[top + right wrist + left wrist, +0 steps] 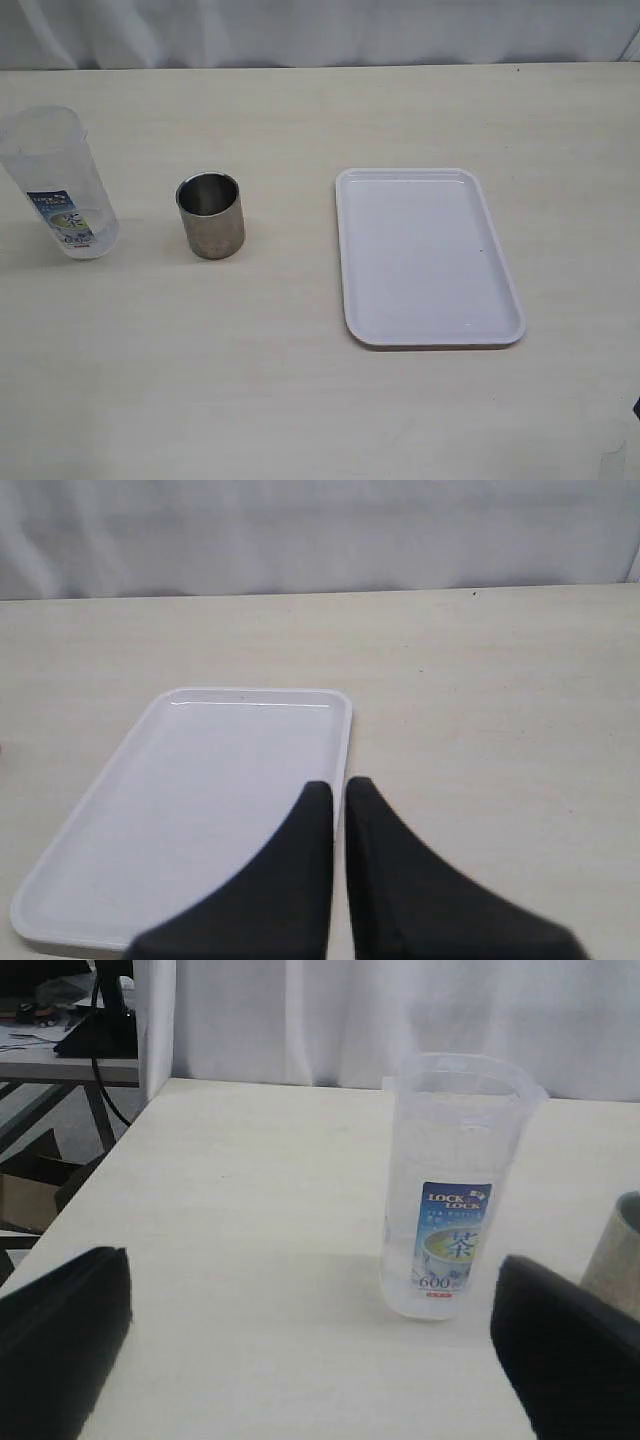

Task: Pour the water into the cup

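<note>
Barely begun, judging by the layout: no grip taken, nothing tipped, nothing poured. Shows the bottle (60, 185) standing upright near the left edge of the surface (300, 400), with the water (402, 1260) inside it, level hard to read through the clear plastic, perhaps fairly high. Places the cup (211, 215) upright just to the right of the bottle, near but not touching, mouth open upward. Finds the left hand (310, 1330) spread wide and holding nothing, facing the bottle from short of it. Finds the right hand (338, 810) pinched almost together on nothing, with the tray (200, 800) just ahead of it. Leaves everything to do: closing on the bottle, lifting, tilting over the cup. Puts the tray well to the right of the cup, out of the path; sees nothing blocking, only a tight gap between bottle and cup to mind during the reach.
</note>
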{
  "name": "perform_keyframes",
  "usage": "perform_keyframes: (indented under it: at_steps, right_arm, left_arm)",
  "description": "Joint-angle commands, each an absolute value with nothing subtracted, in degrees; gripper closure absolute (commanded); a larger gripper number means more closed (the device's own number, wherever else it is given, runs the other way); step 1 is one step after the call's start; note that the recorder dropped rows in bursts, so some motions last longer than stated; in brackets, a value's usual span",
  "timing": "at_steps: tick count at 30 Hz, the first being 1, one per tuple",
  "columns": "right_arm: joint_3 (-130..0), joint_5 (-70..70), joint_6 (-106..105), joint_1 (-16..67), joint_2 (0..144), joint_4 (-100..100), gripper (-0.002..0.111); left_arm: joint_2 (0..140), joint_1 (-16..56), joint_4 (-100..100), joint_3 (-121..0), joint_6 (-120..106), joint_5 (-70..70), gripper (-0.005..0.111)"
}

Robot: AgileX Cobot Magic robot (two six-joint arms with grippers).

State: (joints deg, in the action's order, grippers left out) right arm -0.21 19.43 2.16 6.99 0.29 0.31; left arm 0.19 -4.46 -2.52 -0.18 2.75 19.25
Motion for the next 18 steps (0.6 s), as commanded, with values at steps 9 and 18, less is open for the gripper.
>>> perform_keyframes:
  at_steps: [9, 18]
  right_arm:
    - [0.0, 18.52, 2.17, 6.79, 0.0, 0.58, 0.104]
    - [0.0, 0.46, 2.17, 6.79, 0.0, 0.58, 0.104]
  left_arm:
    - [0.0, -3.96, -5.36, 0.0, 2.83, 13.28, 0.016]
    - [0.0, -3.96, 3.69, 0.0, 3.37, -13.66, 0.016]
